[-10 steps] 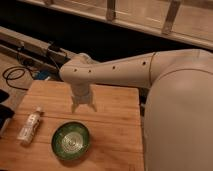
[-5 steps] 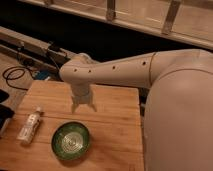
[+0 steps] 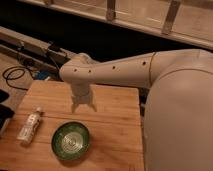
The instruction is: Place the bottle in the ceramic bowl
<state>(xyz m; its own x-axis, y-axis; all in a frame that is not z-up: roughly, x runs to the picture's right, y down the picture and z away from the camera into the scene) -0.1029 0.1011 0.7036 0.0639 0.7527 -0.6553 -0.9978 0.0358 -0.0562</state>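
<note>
The bottle [image 3: 30, 125], slim and whitish with a white cap, lies on its side near the left edge of the wooden table [image 3: 112, 132]. The green ceramic bowl [image 3: 71, 141] sits near the table's front, to the right of the bottle, with nothing in it. My gripper [image 3: 83, 106] hangs from the white arm over the middle of the table, behind the bowl and to the right of the bottle, apart from both. It holds nothing.
Black cables [image 3: 15, 76] and a dark rail [image 3: 30, 47] lie on the floor behind the table's left side. My white arm and body [image 3: 175, 100] fill the right side. A dark object [image 3: 4, 112] sits at the left edge.
</note>
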